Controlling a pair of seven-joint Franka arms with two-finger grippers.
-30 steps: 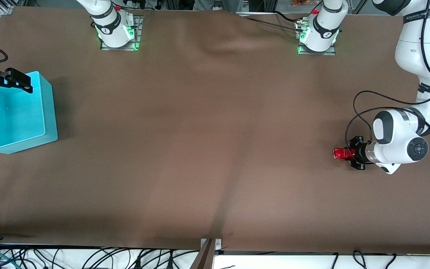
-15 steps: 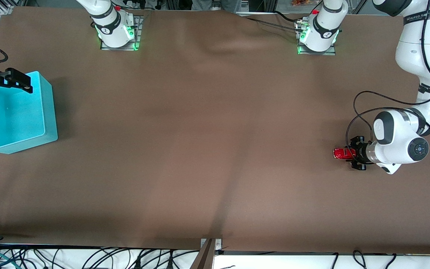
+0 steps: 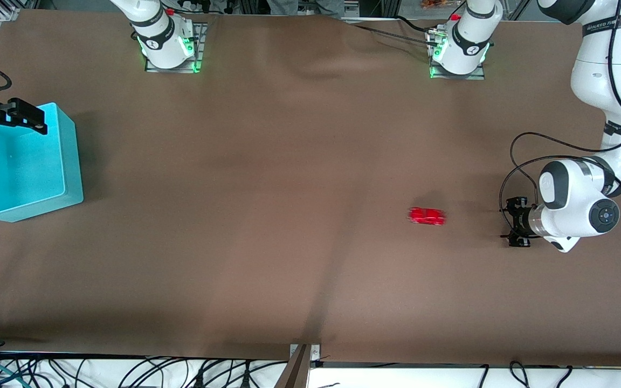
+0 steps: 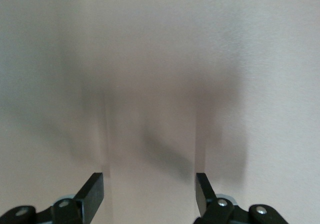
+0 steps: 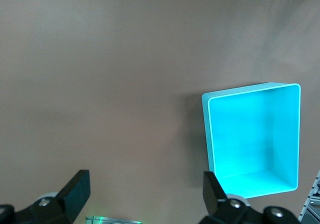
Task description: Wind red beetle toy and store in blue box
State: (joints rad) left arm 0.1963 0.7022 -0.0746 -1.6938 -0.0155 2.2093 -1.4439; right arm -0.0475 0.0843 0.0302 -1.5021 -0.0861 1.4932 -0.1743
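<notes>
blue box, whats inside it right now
Nothing visible: the blue box shows only its bare floor and walls. The red toy car is out on the table. The right claw covers one corner.

Setting: robotics lab. Evidence: two white Franka arms, the left arm (image 3: pixel 585 178) among them, bolted on metal base plates (image 3: pixel 457 73) with green status lights; brown cloth-covered table (image 3: pixel 289 188); loose cables (image 3: pixel 127 372) along the table edge; aluminium framing (image 3: pixel 3 8) at one corner.

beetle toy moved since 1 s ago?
Yes. The red beetle toy has left the left gripper, now open, and rolled along the table toward the right arm's end, where the blue box stands, and looks blurred.
</notes>
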